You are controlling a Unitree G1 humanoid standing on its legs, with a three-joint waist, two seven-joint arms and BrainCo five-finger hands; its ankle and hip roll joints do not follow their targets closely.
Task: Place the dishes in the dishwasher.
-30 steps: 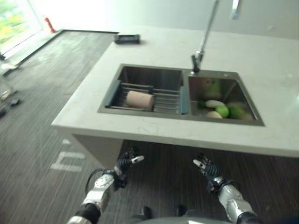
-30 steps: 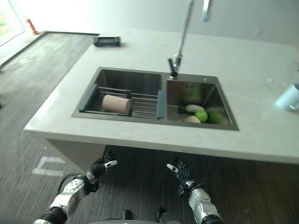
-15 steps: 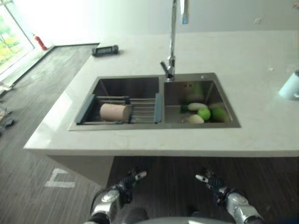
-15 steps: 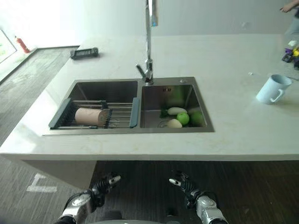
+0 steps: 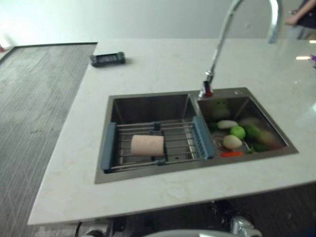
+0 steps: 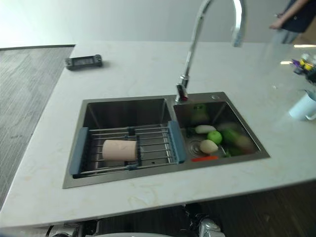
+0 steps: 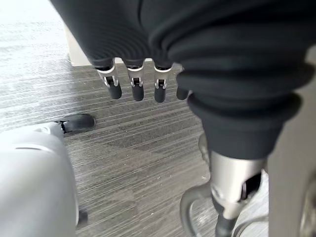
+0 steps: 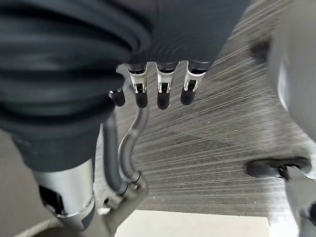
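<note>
Both hands are seen lower than half a second ago: the left hand (image 7: 133, 81) and right hand (image 8: 160, 84) hang below the counter (image 5: 163, 69) edge, fingers relaxed, nothing grasped. The whole view has shifted closer, so the camera was moved. A pink cup (image 5: 147, 145) lies on the rack (image 5: 173, 143) at 8 o'clock of the faucet (image 5: 217, 59); green produce (image 5: 237, 132) sits at 4 to 5 o'clock. No dishwasher is visible, so loading is judged not begun.

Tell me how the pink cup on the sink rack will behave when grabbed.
The pink cup lies on its side across the rack bars, so a nudge would probably roll it. It looks small and likely light. Its smooth wall may slip in the fingers.
</note>
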